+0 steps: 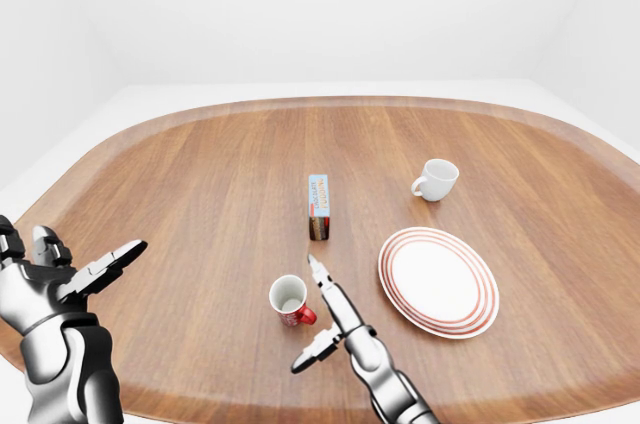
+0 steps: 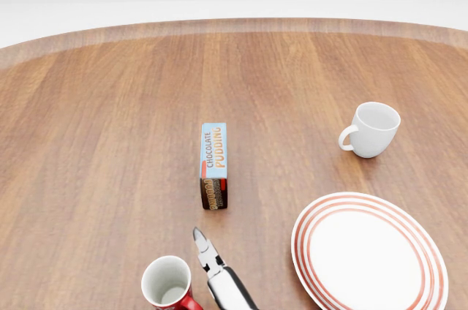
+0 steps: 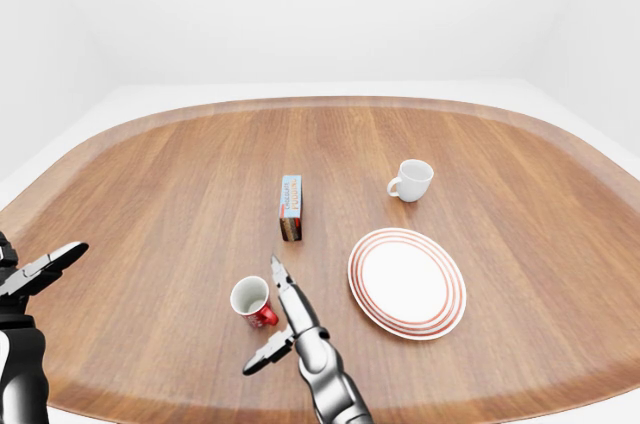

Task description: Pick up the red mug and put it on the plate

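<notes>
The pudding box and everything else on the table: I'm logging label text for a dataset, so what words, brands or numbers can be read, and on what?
"CHOCOLATE PUDDING" runs along the blue top face of the pudding box.
The brown end of the box carries more print, too small and blurred to read.
The red mug, white mug and striped plate show no text.

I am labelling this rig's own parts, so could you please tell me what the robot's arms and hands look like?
Both arms are glossy silver-grey metal with rounded, segmented casings and dark joints. The left hand and right hand have slim silver fingers ending in black tips. No cables, markings or sleeves show.
</notes>
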You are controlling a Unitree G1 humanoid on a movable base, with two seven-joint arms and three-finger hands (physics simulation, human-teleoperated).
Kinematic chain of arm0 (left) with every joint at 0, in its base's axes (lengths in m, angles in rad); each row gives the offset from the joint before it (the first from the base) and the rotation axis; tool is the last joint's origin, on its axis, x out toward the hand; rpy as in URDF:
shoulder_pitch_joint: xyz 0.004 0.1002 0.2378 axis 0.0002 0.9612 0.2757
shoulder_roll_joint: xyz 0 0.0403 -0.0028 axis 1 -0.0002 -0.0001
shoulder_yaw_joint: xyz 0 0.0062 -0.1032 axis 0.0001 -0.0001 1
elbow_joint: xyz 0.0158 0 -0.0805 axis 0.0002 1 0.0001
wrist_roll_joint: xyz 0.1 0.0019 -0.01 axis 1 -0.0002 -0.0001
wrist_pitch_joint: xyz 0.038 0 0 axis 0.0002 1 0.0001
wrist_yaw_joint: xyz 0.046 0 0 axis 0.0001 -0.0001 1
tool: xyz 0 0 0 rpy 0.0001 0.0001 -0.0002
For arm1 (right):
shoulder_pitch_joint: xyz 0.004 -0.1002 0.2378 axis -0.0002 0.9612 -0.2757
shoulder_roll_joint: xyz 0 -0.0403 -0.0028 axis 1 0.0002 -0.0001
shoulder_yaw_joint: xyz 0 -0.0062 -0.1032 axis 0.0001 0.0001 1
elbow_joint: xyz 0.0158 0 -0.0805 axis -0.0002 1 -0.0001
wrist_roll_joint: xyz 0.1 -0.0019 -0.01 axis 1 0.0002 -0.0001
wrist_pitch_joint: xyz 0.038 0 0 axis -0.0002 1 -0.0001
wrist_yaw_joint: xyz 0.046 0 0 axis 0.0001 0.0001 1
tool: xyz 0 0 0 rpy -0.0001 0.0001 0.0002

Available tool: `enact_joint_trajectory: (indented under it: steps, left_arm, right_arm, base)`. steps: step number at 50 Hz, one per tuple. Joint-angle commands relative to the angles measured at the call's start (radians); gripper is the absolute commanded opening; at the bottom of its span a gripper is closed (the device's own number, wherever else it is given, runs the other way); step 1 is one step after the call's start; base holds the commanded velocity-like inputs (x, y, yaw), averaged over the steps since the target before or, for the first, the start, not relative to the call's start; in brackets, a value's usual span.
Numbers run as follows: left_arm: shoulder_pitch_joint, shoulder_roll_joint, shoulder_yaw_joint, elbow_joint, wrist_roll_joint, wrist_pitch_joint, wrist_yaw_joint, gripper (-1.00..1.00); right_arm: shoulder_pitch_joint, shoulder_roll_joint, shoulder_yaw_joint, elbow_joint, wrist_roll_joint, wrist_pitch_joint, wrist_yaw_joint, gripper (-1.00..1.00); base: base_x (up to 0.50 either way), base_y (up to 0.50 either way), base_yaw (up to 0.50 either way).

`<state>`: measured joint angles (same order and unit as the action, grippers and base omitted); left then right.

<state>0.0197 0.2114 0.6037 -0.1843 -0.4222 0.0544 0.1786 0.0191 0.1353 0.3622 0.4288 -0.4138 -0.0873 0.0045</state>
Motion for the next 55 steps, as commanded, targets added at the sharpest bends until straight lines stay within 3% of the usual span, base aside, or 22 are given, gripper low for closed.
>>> enact_joint_trajectory:
  steps: [1, 43, 55]
  left_arm:
    - [0.000, 0.000, 0.001, 0.000, -0.001, 0.001, -0.001, 1.00]
    - [-0.005, 0.002, -0.010, 0.025, -0.002, -0.024, -0.002, 1.00]
    - [0.003, -0.001, -0.001, -0.003, -0.013, -0.003, 0.001, 1.00]
  right_arm:
    - [-0.031, 0.023, -0.020, 0.089, -0.026, 0.000, -0.022, 1.00]
    - [-0.162, 0.082, -0.071, 0.274, -0.055, 0.000, -0.053, 1.00]
    - [-0.243, 0.103, -0.117, 0.462, -0.062, 0.000, -0.096, 1.00]
  base:
    - [0.00, 0.00, 0.00]
    - [0.00, 0.00, 0.00]
    - [0.00, 0.00, 0.00]
